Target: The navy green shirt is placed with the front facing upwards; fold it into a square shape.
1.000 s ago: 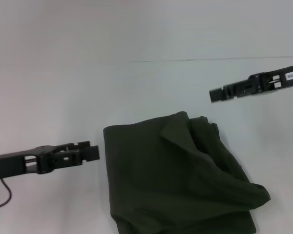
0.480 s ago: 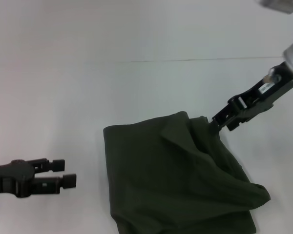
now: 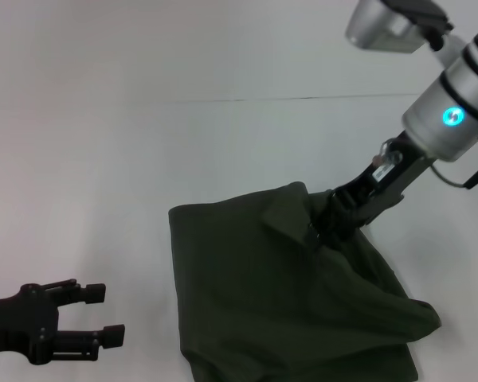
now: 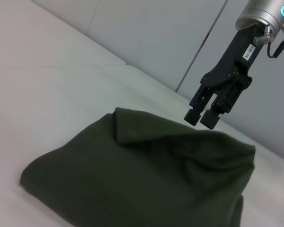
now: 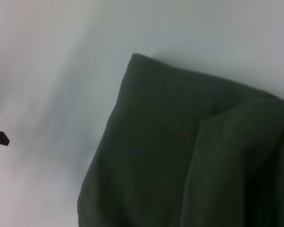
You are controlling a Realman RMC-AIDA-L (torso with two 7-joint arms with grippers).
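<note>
The table (image 3: 103,159) is big, flat and pale, with one thin dark line running across it far behind the shirt.

The shirt (image 3: 287,294) lies on the table, in front of the robot and a little to its right. It is dark green, soft cloth, already folded into a thick bundle of layers. No letters or collar show. The side toward the left gripper is a neat, straight fold. The far right part is messy: a loose flap sticks up in a bump, with deep wrinkles running down from it, and one corner pokes out at the near right. So it is not a clean square yet.

The right gripper (image 4: 201,116) is the one that counts. It is black and hard, on a shiny silver arm with a blue light. It hangs right over the bumpy far right corner of the shirt, pointing down at it, still a little way above it. Its two fingers have a fairly wide gap between them, and nothing is in it. The messy flap is just below it, so I think this arm will fix that corner.

The left gripper (image 3: 76,320) is well away from the shirt, off its straight side and low over the table. Its fingers are spread apart, holding nothing.
</note>
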